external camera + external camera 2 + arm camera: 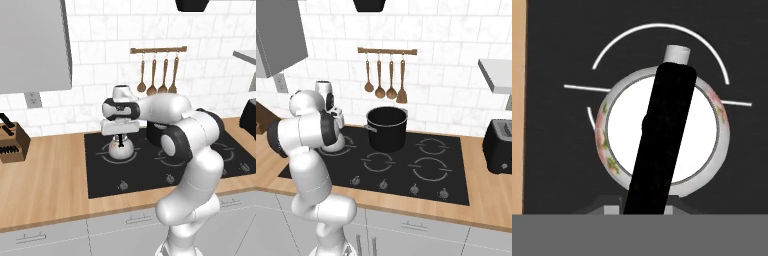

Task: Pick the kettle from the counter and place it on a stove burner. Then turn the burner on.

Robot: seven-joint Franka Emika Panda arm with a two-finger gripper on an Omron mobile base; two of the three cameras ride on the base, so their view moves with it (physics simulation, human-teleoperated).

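Overhead, kettle [662, 135] on burner [612, 50], floral rim.

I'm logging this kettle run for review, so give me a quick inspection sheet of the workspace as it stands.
Surface: light wooden counter with the black cooktop set into it.
Job's things: kettle sits on a stove burner, inside its ring.
Clutter: black pot on a rear burner; knife block on the counter; toaster.
Grippers: gripper directly above the kettle's black handle; whether it grips cannot be told.
Cables: nothing seen.
Surroundings: white tiled wall, utensil rack, grey drawers.
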